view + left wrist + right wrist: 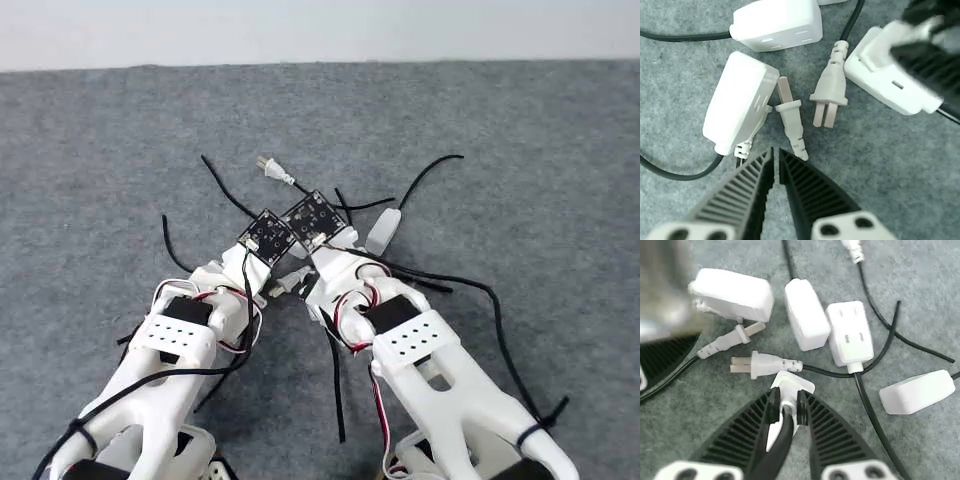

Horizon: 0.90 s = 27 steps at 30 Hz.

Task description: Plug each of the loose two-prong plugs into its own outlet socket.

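My left gripper [775, 154] is shut with nothing in it, its tips just short of the cord end of a white two-prong plug [790, 120] lying on the carpet. A second plug [829, 95] lies beside it, prongs toward the gripper. White outlet sockets [737, 102] [777, 25] lie around them. My right gripper [787, 401] is shut on a white plug with a black cord. In front of it lies a plug on a black cord [765, 365], then a white plug [727, 340]. Another plug [268, 168] lies farther back.
More sockets [805, 315] [850, 332] [917, 392] lie on the grey carpet [520, 150]. Black cords [495, 300] snake around both arms. The two arms stand close together at the middle, with the left gripper's black finger [662, 360] near the right one.
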Each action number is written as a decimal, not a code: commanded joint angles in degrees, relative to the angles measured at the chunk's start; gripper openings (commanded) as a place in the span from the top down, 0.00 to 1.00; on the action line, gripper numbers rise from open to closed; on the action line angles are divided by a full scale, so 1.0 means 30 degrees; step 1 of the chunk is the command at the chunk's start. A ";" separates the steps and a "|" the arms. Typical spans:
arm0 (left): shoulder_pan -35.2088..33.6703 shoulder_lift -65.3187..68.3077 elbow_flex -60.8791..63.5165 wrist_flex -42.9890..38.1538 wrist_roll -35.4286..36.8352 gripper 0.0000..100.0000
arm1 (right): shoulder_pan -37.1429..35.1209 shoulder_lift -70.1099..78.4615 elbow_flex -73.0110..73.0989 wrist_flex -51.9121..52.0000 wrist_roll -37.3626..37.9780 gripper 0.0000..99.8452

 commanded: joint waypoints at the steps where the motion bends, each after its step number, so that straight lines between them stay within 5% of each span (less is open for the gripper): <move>1: 0.0059 -0.0527 -0.0103 -0.0557 -0.0264 0.99 | -0.0308 -0.0366 -0.0557 0.0161 0.0059 0.99; 27: 0.0059 -0.0527 -0.0103 -0.0557 -0.0264 0.99 | -0.0161 0.1216 -0.3663 0.3209 0.1993 0.99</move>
